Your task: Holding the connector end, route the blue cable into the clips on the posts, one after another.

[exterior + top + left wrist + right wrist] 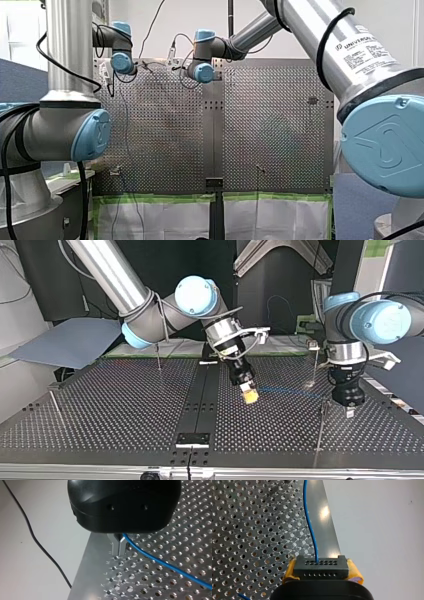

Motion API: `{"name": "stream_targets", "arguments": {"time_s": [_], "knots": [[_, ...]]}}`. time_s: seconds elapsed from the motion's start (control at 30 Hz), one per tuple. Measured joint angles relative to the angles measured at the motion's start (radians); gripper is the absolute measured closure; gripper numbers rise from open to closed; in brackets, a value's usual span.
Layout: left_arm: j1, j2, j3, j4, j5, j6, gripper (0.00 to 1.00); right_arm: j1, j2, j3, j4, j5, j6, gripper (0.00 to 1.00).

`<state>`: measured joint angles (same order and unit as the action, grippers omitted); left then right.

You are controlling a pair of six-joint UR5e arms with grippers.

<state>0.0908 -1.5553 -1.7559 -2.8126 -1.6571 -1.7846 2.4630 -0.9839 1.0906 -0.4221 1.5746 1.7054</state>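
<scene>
My right gripper (pixel 249 396) clamps yellow pads (pixel 290 571) on the black connector (pixel 321 566). My left gripper (pixel 119 547) pinches the blue cable (pixel 160 561) over the perforated table (pixel 150 585).

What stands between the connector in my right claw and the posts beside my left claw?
Nothing visible does. From the connector in my right claw to the posts, only the blue cable crosses the table, toward my left claw.

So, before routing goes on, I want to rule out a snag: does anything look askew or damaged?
Nothing stands out. The black connector sits square in my right gripper, and the blue cable runs unkinked across the perforated table to my left gripper.
</scene>
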Motion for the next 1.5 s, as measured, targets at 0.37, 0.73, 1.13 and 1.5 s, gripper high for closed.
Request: {"name": "stream_targets", "arguments": {"time_s": [0.37, 0.73, 1.13, 1.5], "knots": [[0.031, -0.021, 0.026, 0.016, 0.053, -0.041, 1.00, -0.010, 0.005, -0.010, 0.001, -0.001, -0.001, 1.00], [0.058, -0.061, 0.038, 0.056, 0.091, -0.080, 1.00, -0.028, 0.011, -0.016, 0.002, -0.001, 0.000, 1.00], [0.070, -0.097, 0.056, 0.077, 0.137, -0.113, 1.00, -0.070, 0.014, -0.016, 0.002, -0.006, 0.000, 1.00], [0.081, -0.124, 0.058, 0.098, 0.174, -0.133, 1.00, -0.103, 0.016, -0.018, 0.002, -0.025, 0.000, 1.00]]}}
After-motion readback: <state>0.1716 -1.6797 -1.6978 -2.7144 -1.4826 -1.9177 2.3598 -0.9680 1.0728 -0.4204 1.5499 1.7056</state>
